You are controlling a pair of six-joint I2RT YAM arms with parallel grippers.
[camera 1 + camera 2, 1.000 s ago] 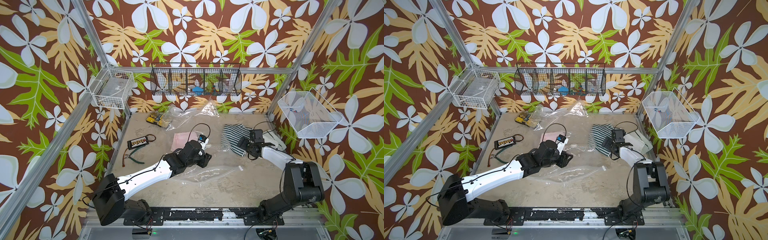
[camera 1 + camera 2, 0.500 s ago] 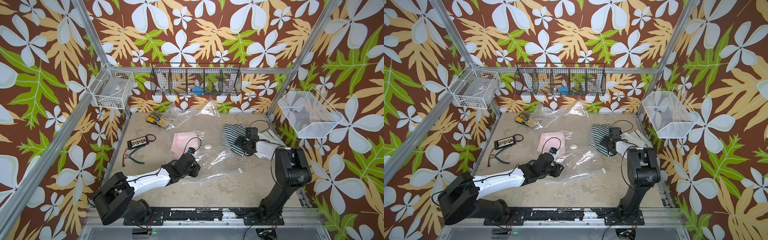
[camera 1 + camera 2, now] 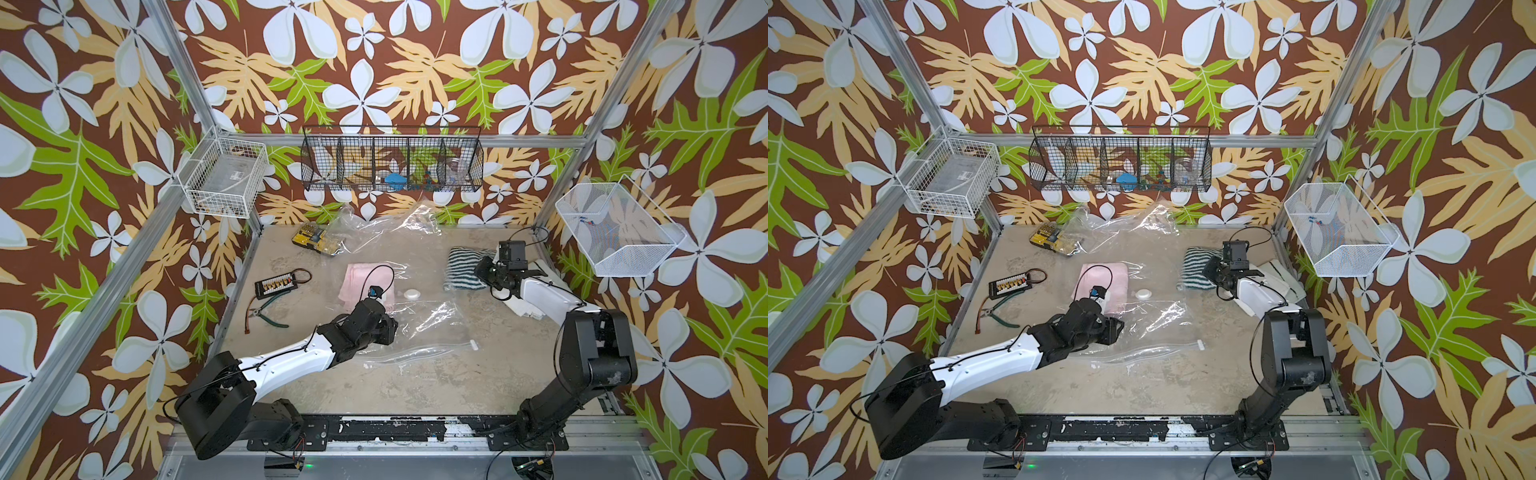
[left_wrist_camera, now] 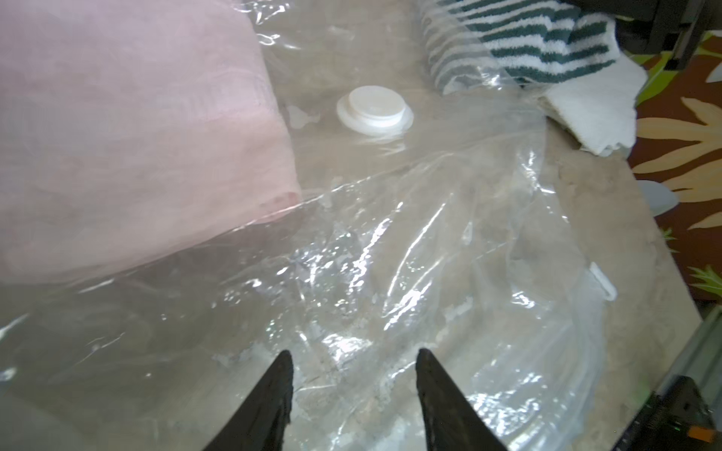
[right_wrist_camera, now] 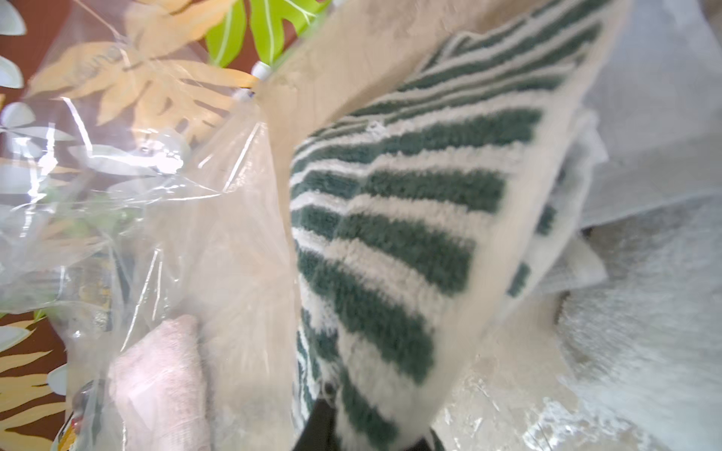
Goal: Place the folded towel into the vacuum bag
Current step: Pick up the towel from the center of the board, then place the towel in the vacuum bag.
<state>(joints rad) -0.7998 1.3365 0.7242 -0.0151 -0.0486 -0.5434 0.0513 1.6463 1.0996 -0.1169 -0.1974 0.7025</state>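
Over on the left wall hangs a white wire basket [image 3: 216,203] with a clear box inside, its label too small to read. Down on the table lie green-handled pliers [image 3: 266,313] and a black terminal board [image 3: 276,284].

Now the middle. The vacuum bag [image 3: 432,316] is spread flat across the table, a pink towel [image 3: 359,278] already inside it. The left gripper [image 4: 354,351] hovers low over the plastic, fingers apart, nothing between them. Just past it sits the round white valve cap [image 4: 375,111], with the little white slider [image 3: 473,344] at the bag's near edge.

On the right, the folded towel [image 3: 463,266], green and white stripes, lies outside the bag, beside its far right corner. The right gripper [image 3: 481,271] is at the towel's edge, jaws pinched on the fabric. There is faint print on the plastic in the right wrist view, too blurred to read. White cloths [image 3: 521,309] lie under that arm.
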